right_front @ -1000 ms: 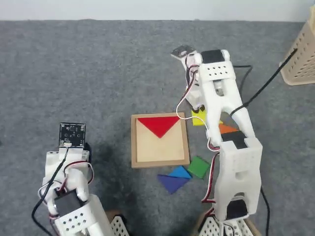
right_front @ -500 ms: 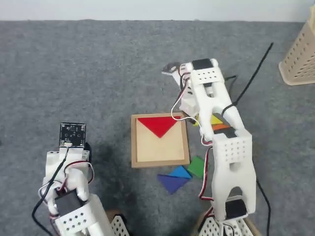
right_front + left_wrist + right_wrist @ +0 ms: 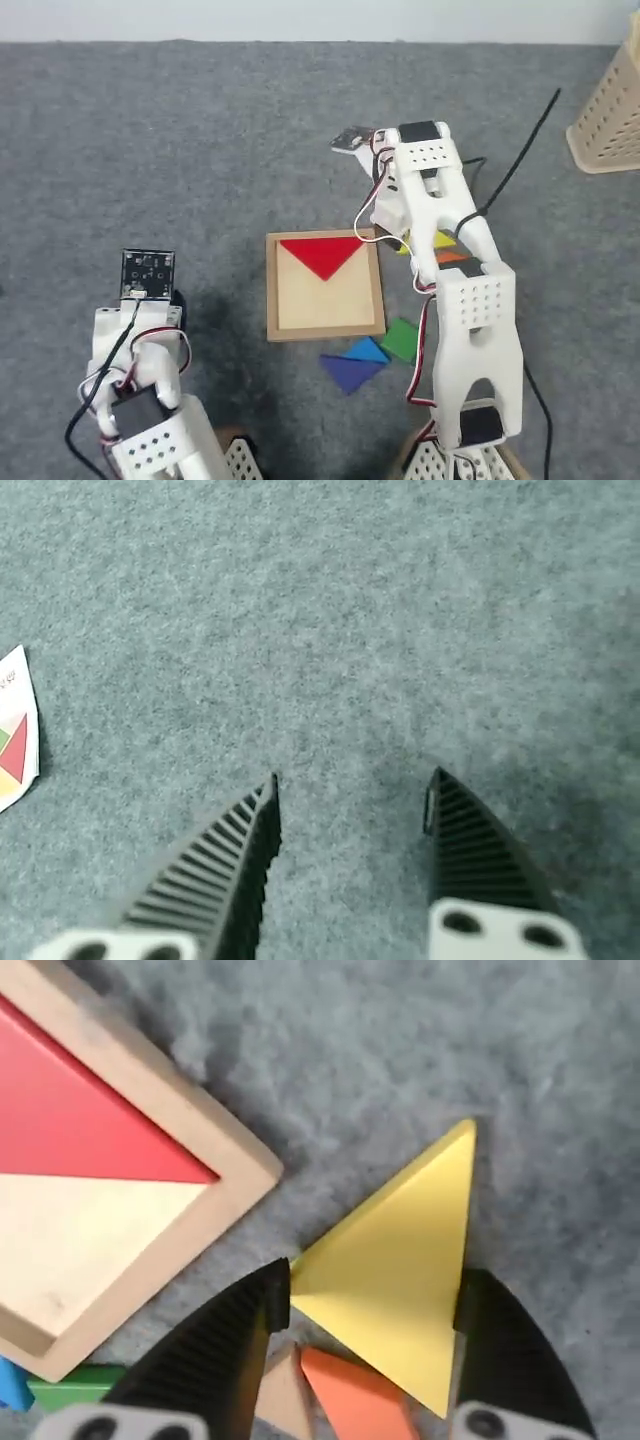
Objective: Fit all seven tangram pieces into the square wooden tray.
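Note:
The square wooden tray [image 3: 273, 290] lies mid-table with a red triangle [image 3: 323, 255] in its far part. My right gripper [image 3: 375, 1290] is down at the tray's [image 3: 230, 1155] far right corner. Its fingers press against both sides of the yellow triangle [image 3: 400, 1270], which lies flat on the carpet. Beside the yellow triangle [image 3: 443, 239] is an orange piece [image 3: 452, 257]. A green piece [image 3: 403, 340], a light blue triangle [image 3: 366, 351] and a dark blue triangle [image 3: 348, 372] lie near the tray's front right corner. My left gripper [image 3: 350, 790] is open over bare carpet at the front left.
A woven basket [image 3: 610, 110] stands at the far right edge. A small printed card [image 3: 15, 730] lies on the carpet near the left gripper. Grey carpet stretches open behind and to the left of the tray. Cables trail beside the right arm.
The right arm swung left toward the tray's corner and settled over the yellow triangle. The left arm and the pieces have not moved.

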